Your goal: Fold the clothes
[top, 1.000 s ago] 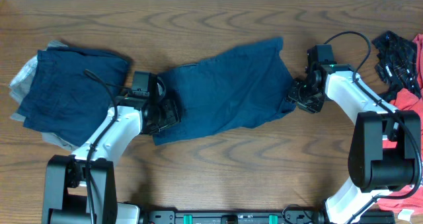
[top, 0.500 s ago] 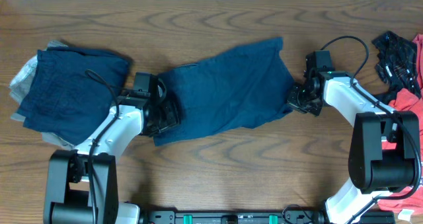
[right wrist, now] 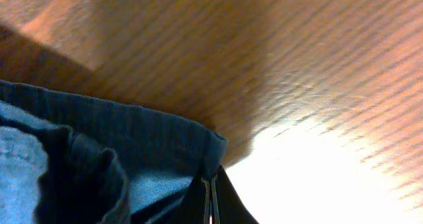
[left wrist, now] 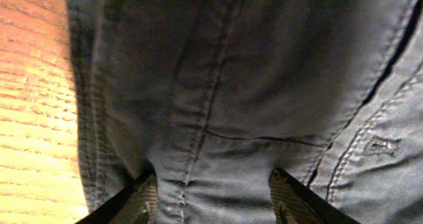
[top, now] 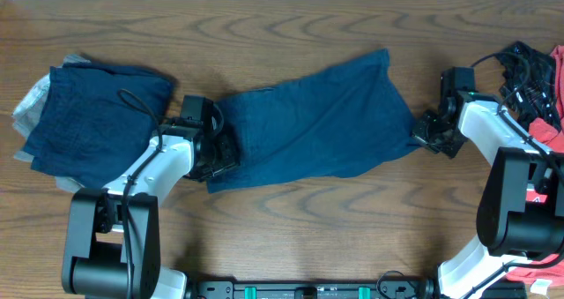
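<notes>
The shorts point(top: 308, 123) between the black left gripper point(top: 220, 151) and black right gripper point(top: 425, 136) are plain dark navy, seams stitched in the same blue. Left of the left gripper lies another navy garment point(top: 92, 123) over pale grey cloth point(top: 28, 96). Beyond the right gripper are a black garment point(top: 522, 70) and a red garment point(top: 548, 127). The table point(top: 264, 21) is brown with wavy wood grain.

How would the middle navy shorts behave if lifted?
Probably floppy: the shorts lie flat with soft creases and would sag between grips. Likely light, since the right tool grips just a pinched hem. Stitched seams may stiffen the edges slightly.
</notes>
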You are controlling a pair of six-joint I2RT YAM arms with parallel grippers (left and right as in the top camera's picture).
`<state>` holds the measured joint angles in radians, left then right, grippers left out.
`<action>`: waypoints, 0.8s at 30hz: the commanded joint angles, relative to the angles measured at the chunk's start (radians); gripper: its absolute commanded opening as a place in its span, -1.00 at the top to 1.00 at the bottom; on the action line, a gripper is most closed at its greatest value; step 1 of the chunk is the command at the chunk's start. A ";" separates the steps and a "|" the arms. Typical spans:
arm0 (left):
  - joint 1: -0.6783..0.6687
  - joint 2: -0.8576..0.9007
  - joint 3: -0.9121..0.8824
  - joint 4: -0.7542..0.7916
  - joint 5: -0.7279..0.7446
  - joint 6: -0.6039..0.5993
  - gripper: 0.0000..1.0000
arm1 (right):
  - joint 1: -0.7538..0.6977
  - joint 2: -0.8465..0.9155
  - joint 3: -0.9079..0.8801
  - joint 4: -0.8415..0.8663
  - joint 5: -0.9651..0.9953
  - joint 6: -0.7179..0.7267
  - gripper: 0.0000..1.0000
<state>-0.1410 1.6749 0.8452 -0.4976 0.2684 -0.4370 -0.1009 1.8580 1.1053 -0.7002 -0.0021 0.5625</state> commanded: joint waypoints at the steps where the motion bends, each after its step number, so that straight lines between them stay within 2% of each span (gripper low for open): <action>1: 0.000 0.119 -0.080 -0.010 -0.013 0.018 -0.11 | -0.030 -0.017 0.024 -0.002 0.129 -0.037 0.95; 4: 0.000 0.057 -0.062 -0.039 0.047 0.045 -0.13 | -0.030 -0.017 0.024 -0.004 0.125 -0.037 0.57; 5: 0.000 0.031 -0.055 -0.048 0.061 0.051 -0.17 | -0.030 -0.019 0.026 -0.008 0.125 -0.040 0.52; 8: 0.000 -0.077 -0.042 -0.068 0.063 0.072 -0.39 | -0.030 -0.040 0.033 -0.037 0.126 -0.040 0.48; 11: 0.000 -0.198 -0.042 -0.077 0.019 0.078 -0.75 | -0.031 -0.093 0.052 -0.072 0.126 -0.051 0.46; 15: 0.000 -0.293 -0.042 -0.078 -0.091 0.077 -0.96 | -0.031 -0.199 0.068 -0.102 0.125 -0.076 0.40; 20: 0.000 -0.262 -0.043 -0.053 -0.143 0.077 -0.96 | -0.020 -0.337 0.068 -0.119 0.008 -0.206 0.28; 24: 0.000 -0.164 -0.043 -0.006 -0.142 0.076 -0.97 | -0.003 -0.377 0.068 -0.168 -0.018 -0.228 0.24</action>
<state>-0.1402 1.4464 0.8040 -0.5209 0.1631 -0.3683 -0.1207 1.4929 1.1652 -0.8463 0.0238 0.3931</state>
